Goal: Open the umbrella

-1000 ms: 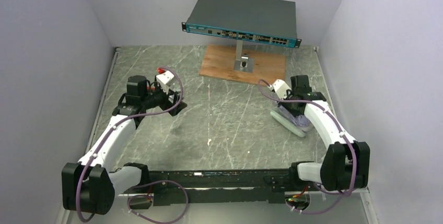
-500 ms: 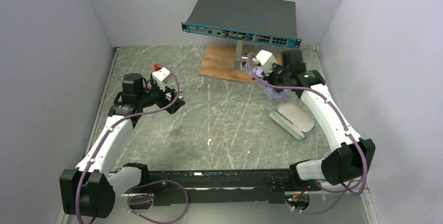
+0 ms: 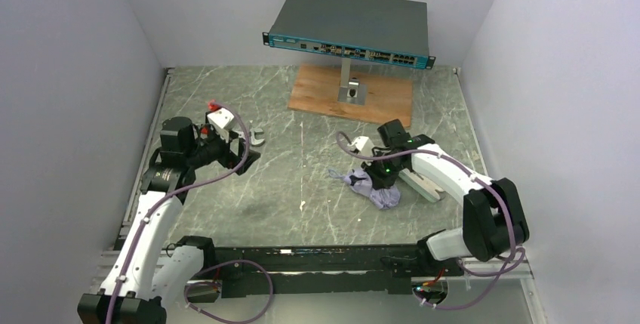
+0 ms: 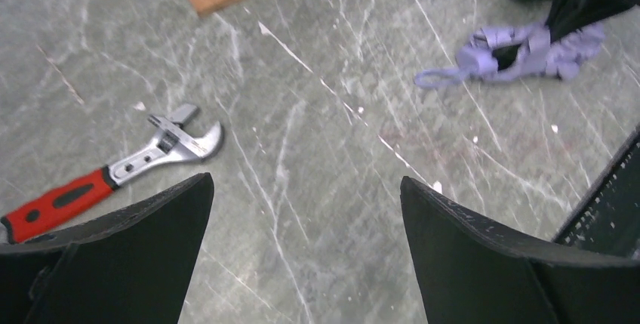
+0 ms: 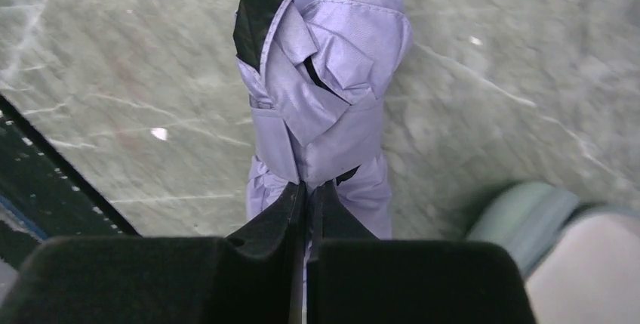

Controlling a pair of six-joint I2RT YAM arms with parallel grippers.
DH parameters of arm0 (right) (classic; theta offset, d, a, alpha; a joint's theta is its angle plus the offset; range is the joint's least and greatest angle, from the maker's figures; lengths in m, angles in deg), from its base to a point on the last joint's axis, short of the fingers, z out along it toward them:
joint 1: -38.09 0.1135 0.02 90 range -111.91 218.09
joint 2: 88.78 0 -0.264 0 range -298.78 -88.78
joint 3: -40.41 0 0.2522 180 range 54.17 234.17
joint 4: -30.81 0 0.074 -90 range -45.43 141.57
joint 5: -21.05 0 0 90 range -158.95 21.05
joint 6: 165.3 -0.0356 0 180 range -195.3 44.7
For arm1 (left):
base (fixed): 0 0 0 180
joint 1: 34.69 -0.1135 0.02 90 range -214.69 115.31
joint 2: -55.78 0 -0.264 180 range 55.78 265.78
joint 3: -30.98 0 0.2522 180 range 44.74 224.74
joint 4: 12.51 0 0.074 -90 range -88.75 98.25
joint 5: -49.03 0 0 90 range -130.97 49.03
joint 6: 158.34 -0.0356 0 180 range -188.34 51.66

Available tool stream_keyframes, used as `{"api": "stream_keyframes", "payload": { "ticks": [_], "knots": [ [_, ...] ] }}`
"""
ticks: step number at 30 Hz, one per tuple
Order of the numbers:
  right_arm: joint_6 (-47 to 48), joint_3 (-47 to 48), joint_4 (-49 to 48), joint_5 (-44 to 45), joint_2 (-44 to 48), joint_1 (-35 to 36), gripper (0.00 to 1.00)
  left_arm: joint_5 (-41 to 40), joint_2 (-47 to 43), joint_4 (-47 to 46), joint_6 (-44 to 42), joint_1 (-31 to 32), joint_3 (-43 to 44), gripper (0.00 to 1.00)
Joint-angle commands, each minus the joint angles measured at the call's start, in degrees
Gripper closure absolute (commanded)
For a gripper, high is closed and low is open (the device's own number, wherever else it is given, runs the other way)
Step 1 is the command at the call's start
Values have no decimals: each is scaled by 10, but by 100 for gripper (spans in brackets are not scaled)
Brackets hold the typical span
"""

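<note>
A folded pale purple umbrella (image 3: pixel 380 194) lies on the grey stone table (image 3: pixel 302 188), a bit right of the middle. The right gripper (image 3: pixel 377 179) is down on its cloth. A pale green case (image 3: pixel 420 185) lies just beside it, partly under the right arm (image 3: pixel 453 175). The left gripper (image 3: pixel 249 155) hangs well apart on the left, near a grey wrench head (image 3: pixel 258 140). A wooden board (image 3: pixel 381 96) sits at the back.

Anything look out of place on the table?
Nothing spilled or damaged. A red-handled wrench lies stray near the left gripper, unrelated to the job; the right gripper pinches the umbrella by its bunched fabric.
</note>
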Motion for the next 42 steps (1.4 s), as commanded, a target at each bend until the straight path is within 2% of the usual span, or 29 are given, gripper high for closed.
{"api": "stream_keyframes", "payload": {
  "ticks": [1, 5, 9, 11, 13, 16, 20, 27, 30, 36, 40, 42],
  "knots": [
    [91, -20, -56, 47, 25, -65, 100, 31, 5, 50, -45, -2, 6, 0],
    [102, 39, -74, 45, -3, -78, 100, 37, 10, 30, -62, -1, -2, 0],
    [46, 131, -85, -19, -4, -58, 100, 93, 41, 25, -64, -2, 27, 1],
    [29, 144, -114, -45, 22, -35, 100, 129, 71, 46, -45, -1, 60, 6],
    [35, 125, -164, -37, 58, 14, 100, 151, 104, 57, 13, -2, 93, 12],
    [65, 67, -303, 25, 120, 90, 100, 192, 117, 15, 133, -2, 108, 22],
    [112, 31, -413, 112, 147, 177, 100, 218, 94, -55, 266, 0, 94, 28],
    [161, 16, -474, 157, 148, 259, 100, 216, 93, -54, 340, 20, 78, 29],
    [174, 6, -490, 171, 150, 277, 100, 212, 92, -67, 368, 23, 62, 26],
    [192, 3, -496, 174, 146, 303, 100, 196, 89, -102, 409, 25, 34, 26],
    [201, 4, -504, 174, 139, 317, 100, 192, 96, -113, 417, 30, 28, 31],
    [206, 6, -506, 174, 134, 324, 100, 196, 100, -123, 422, 33, 28, 37]
  ]
}}
